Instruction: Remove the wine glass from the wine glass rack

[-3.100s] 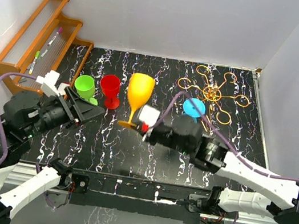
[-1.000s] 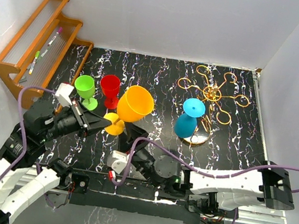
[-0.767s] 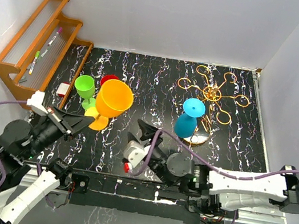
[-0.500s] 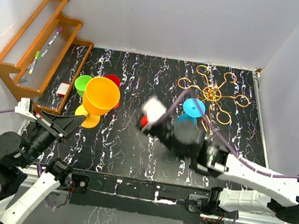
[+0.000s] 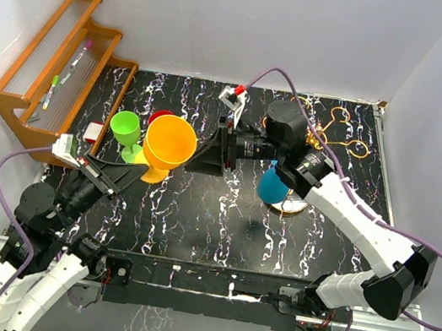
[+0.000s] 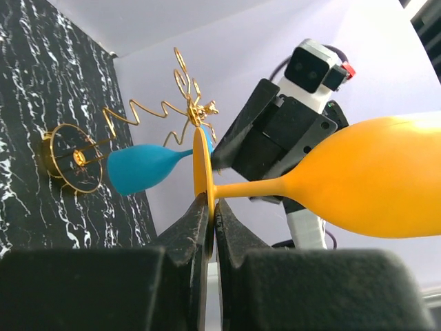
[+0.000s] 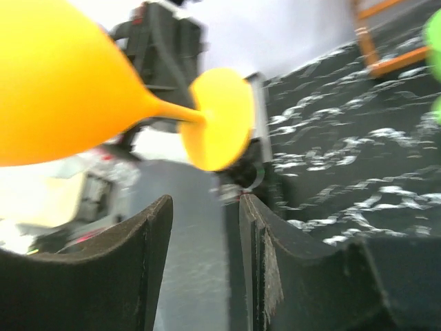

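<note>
At the near left, the left gripper (image 5: 129, 173) (image 6: 210, 210) is pressed tight on the edge of the round foot of an orange wine glass (image 5: 169, 144) (image 6: 372, 186), which it holds tilted above the black marbled table (image 5: 195, 212), bowl leaning toward the middle. Just beyond that bowl, the right gripper (image 5: 202, 158) (image 7: 205, 203) points leftward at the glass with its two fingers spread and nothing between them. In the right wrist view the orange foot and stem hang in front of the spread fingers, not touching them. Beside the orange bowl on the left stands a green wine glass (image 5: 125, 125), and a red wine glass (image 5: 159, 117) shows partly behind the bowl. To the right, the blue wine glass (image 5: 271, 186) (image 6: 141, 169) hangs upside down on the gold wine glass rack (image 5: 291, 206) (image 6: 200, 110), with its bowl down near the round base and its stem running up toward the looping arms, partly hidden under the right arm. Against the far left wall leans an orange-brown wooden stepped shelf (image 5: 61, 52) with a few pens lying on it.
</note>
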Controlling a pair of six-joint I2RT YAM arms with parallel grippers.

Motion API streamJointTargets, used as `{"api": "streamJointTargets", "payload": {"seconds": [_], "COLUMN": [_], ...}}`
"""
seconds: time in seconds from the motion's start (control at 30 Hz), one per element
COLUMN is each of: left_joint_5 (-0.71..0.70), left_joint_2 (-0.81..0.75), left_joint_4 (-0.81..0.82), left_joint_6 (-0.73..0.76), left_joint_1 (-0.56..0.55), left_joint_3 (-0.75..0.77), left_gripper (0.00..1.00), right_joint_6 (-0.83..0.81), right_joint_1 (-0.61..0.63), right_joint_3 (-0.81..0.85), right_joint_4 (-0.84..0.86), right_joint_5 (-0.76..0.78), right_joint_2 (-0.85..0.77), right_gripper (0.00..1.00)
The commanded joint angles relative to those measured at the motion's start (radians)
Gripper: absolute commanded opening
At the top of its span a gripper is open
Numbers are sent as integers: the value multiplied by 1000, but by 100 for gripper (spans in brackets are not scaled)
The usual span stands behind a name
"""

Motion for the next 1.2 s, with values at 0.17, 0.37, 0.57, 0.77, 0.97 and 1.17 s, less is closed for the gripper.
{"api": "streamJointTargets", "payload": {"seconds": [0.17, 0.37, 0.57, 0.77, 0.97, 1.17], "left_joint_5": [181, 210, 206, 205, 222, 244], "left_joint_2": [108, 138, 139, 138, 153, 163], "left_joint_4": [423, 497, 473, 472, 487, 511], "left_joint_6": [-53, -76, -58, -56, -60, -75], "left_joint_1": [-5, -5, -5, -5, -5, -5], "left_joint_3": [-93, -101, -72, -72, -67, -84], "left_gripper": [0, 0, 0, 0, 0, 0], "right_joint_6": [243, 136, 53, 53, 59, 121], "right_joint_1": [0, 0, 0, 0, -1, 0], "right_joint_3": [-8, 19, 42, 40, 36, 20], "right_joint_4": [267, 134, 18, 17, 40, 146], "right_joint_5": [-264, -176, -82, -87, -110, -167], "right_joint_2": [8, 20, 19, 19, 31, 38], "right_gripper": [47, 47, 47, 46, 46, 46]}}
